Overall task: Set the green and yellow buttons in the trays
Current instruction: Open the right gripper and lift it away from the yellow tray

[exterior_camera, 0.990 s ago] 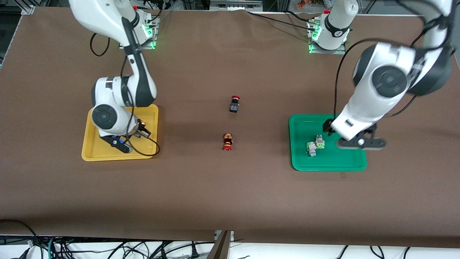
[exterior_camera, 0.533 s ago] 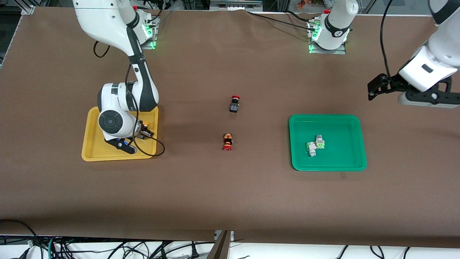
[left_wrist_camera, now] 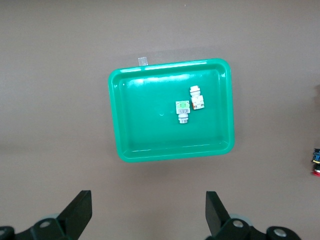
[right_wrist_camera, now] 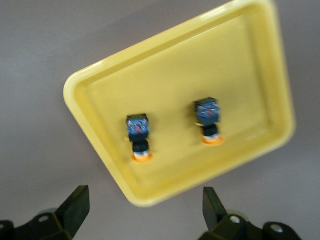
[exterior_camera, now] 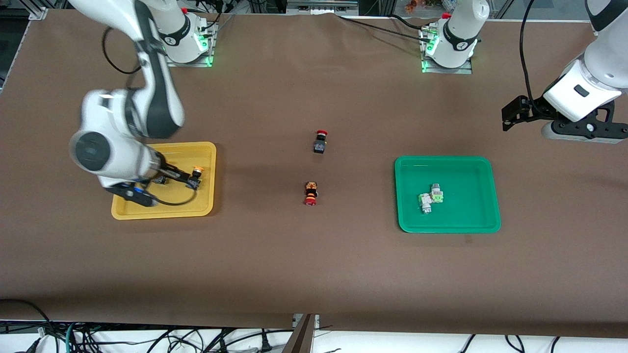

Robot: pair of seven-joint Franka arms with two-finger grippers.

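Two red-capped switches sit out on the bare brown tabletop, between the trays: one farther from the front camera than the green tray, the other level with that tray's middle, and nothing lies between them and either tray. The right arm bends down from its base and its gripper is up over the yellow tray, jaws spread wide, gripping nothing. The left arm is pulled up toward its own end of the tabletop, its gripper in the air just off the green tray's edge, jaws wide apart and empty too. In the yellow tray lie both yellow buttons, side by side but apart, black bodies, orange-yellow caps pointing the same way. In the green tray rest the two green buttons, whitish bodies touching near the tray's middle.
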